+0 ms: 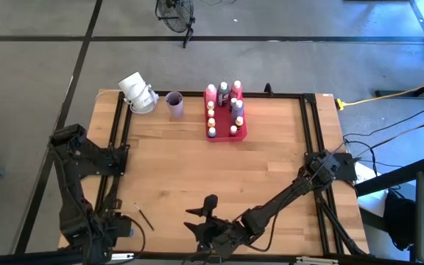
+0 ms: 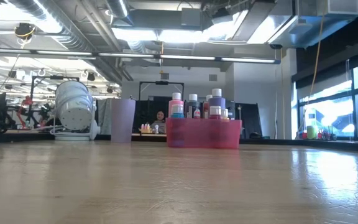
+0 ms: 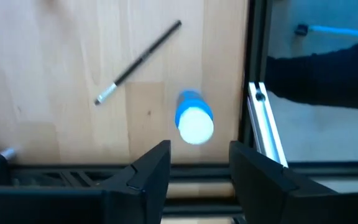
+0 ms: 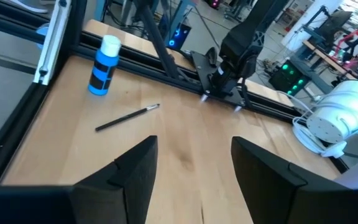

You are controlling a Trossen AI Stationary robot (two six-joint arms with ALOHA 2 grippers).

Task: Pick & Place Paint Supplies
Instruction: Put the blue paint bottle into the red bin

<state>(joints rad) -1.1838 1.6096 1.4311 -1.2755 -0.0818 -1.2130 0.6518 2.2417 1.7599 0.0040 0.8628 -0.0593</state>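
A blue paint bottle (image 3: pixel 194 118) with a white cap stands upright on the wood near the table's near-left corner, also seen in the right wrist view (image 4: pixel 104 65). A thin dark paintbrush (image 3: pixel 138 62) (image 1: pixel 143 216) lies flat beside it. My left gripper (image 3: pixel 197 165) (image 1: pixel 124 223) is open and hovers just above and short of the bottle. My right gripper (image 4: pixel 194 158) (image 1: pixel 203 207) is open near the table's near edge, facing the brush (image 4: pixel 128 117). Several more bottles stand in the pink-red tray (image 1: pixel 225 125) (image 2: pixel 204 134).
A lilac cup (image 1: pixel 174 104) (image 2: pixel 122 120) and a white rounded device (image 1: pixel 138 92) (image 2: pixel 73 109) stand at the far edge, left of the tray. Black frame rails (image 3: pixel 263 118) run along the table's sides. Bare wood (image 1: pixel 227 173) lies between the tray and the grippers.
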